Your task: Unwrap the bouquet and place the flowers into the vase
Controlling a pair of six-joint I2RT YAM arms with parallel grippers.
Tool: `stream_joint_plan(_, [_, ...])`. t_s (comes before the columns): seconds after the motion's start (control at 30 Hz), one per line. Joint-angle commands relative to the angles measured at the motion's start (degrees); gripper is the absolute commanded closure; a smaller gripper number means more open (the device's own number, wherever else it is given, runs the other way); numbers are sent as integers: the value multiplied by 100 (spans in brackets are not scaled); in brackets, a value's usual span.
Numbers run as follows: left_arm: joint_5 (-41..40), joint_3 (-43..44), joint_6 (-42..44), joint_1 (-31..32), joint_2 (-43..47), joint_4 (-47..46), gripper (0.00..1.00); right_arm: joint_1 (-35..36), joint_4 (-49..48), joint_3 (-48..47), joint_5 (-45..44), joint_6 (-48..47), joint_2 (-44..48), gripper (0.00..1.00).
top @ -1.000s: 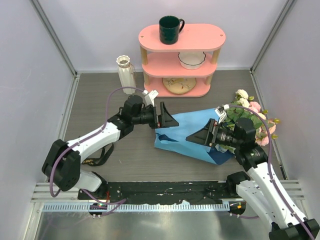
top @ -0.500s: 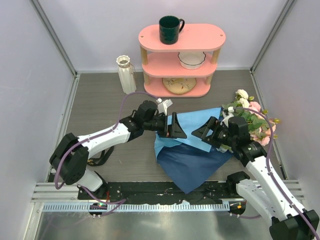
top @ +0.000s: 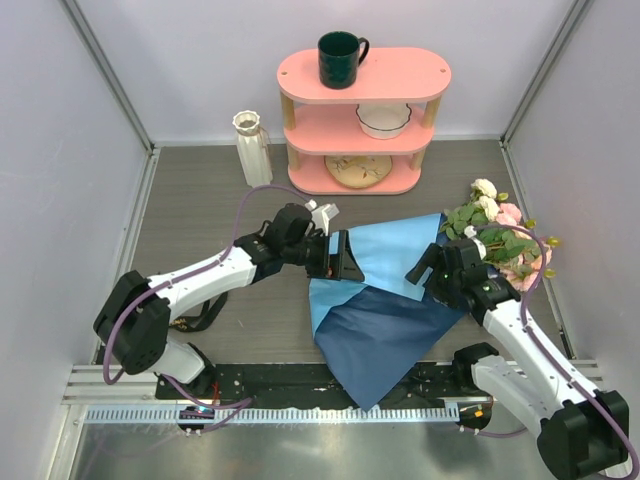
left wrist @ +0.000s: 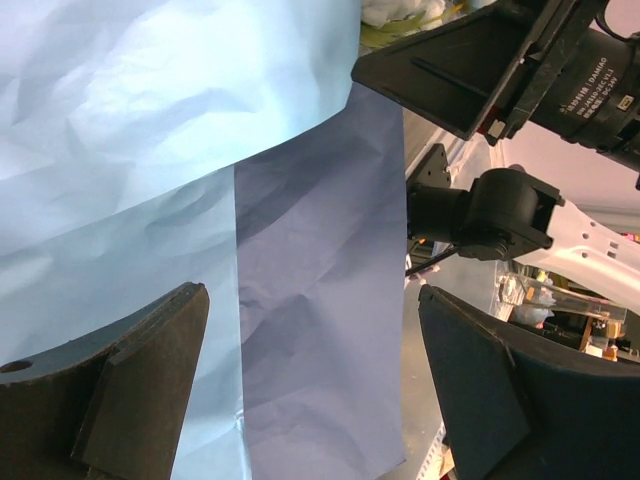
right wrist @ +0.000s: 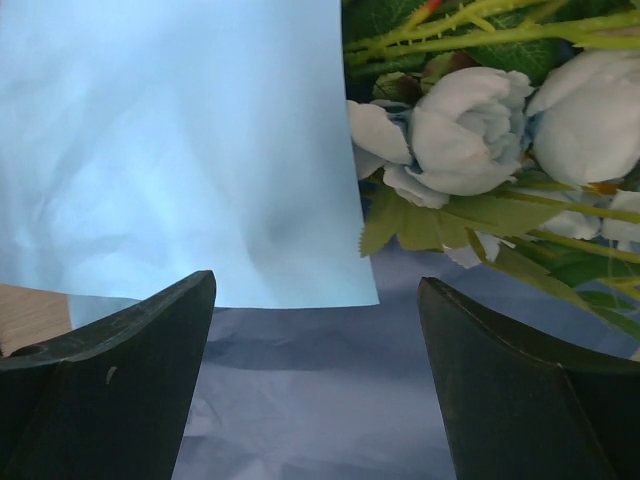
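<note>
both left gripper point(top: 340, 262) and right gripper point(top: 425, 272) hang released over the opened blue paper sheet point(top: 380, 320), the flowers point(top: 495, 235) lying at its right end, well apart from the vase point(top: 252, 148); tugging the paper could scatter stems.

Item, one entry: white print on my right arm's black motor housing point(left wrist: 592, 88), reads "DAMIAO"; the other lines are too small to read.
</note>
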State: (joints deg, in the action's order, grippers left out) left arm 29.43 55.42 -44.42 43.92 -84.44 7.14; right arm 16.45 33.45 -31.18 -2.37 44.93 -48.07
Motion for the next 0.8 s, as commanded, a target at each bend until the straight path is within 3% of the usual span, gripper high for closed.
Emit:
stream_joint_plan(0.0, [-105, 206, 171, -6, 157, 200, 9, -10, 39, 24, -265, -176, 167, 12])
stream_joint_plan(0.17, [-95, 355, 171, 2, 25, 121, 9, -1, -1137, 471, 1225, -362, -219, 10])
stream_joint_plan(0.3, [-69, 382, 145, 20, 252, 148, 6, -1, -2620, 797, 2203, -134, -659, 11])
stream_joint_plan(0.43, [-78, 286, 162, 29, 490, 191, 4, 8, -3169, 649, 2619, -72, -642, 12])
stream_joint_plan(0.63, [-166, 171, 153, 38, 465, 139, 4, 8, -2897, -362, 2434, -502, -1028, 10])
stream_joint_plan(0.77, [-139, 320, 118, 99, 490, 139, 3, 8, -3906, -835, 2689, -537, -1879, 7])
